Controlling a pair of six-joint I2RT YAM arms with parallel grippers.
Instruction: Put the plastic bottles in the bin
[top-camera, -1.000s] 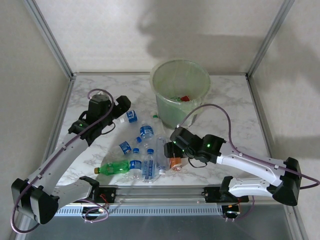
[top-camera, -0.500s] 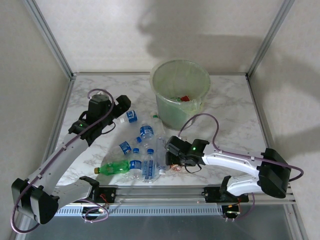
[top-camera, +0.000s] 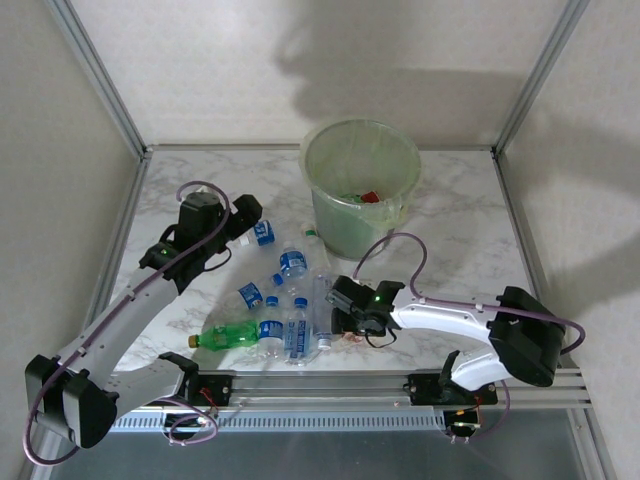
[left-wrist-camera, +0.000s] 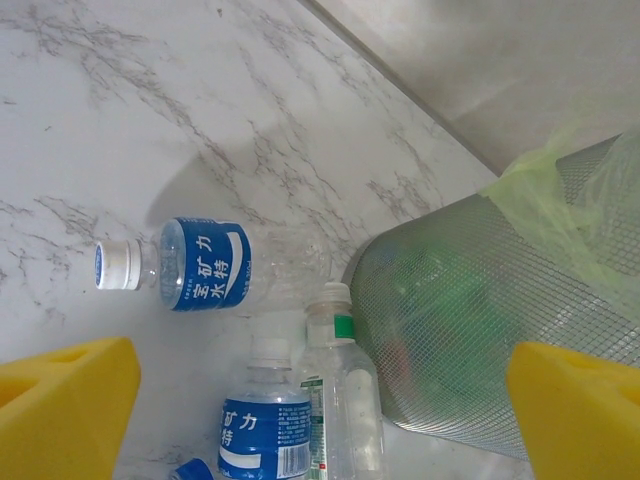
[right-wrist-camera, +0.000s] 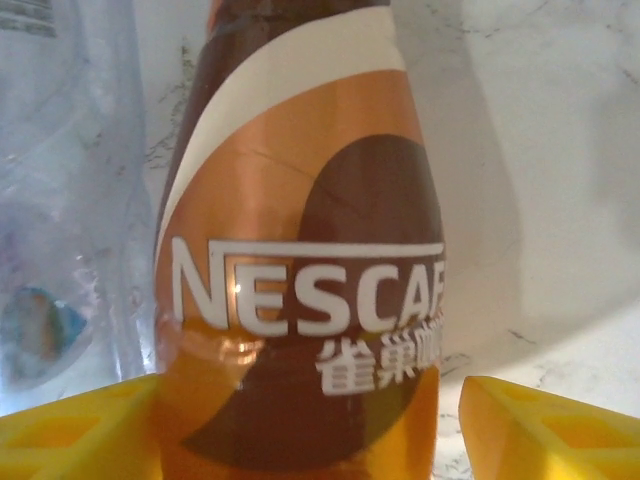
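An orange-and-brown Nescafe-labelled bottle (right-wrist-camera: 300, 250) lies on the marble table. My right gripper (right-wrist-camera: 300, 420) is open and straddles it, the left finger against the label and a gap at the right finger. From above, my right gripper (top-camera: 350, 318) covers most of that bottle at the right end of the bottle cluster. My left gripper (left-wrist-camera: 320, 375) is open wide above a blue-labelled bottle (left-wrist-camera: 262, 425) and a clear bottle with a green band (left-wrist-camera: 340, 380), beside the pale-green bin (left-wrist-camera: 470, 340). Another blue-labelled bottle (left-wrist-camera: 205, 263) lies further off. A green bottle (top-camera: 230, 334) lies near the front.
The bin (top-camera: 340, 225) stands at the back centre with a few bottles inside. Several clear blue-labelled bottles (top-camera: 292, 263) are scattered between the arms. A crushed clear bottle (right-wrist-camera: 60, 200) lies left of the Nescafe bottle. Metal frame posts (top-camera: 100, 75) bound the table.
My right arm has moved down, bringing its gripper over the orange bottle at the front. My left arm has hardly moved.
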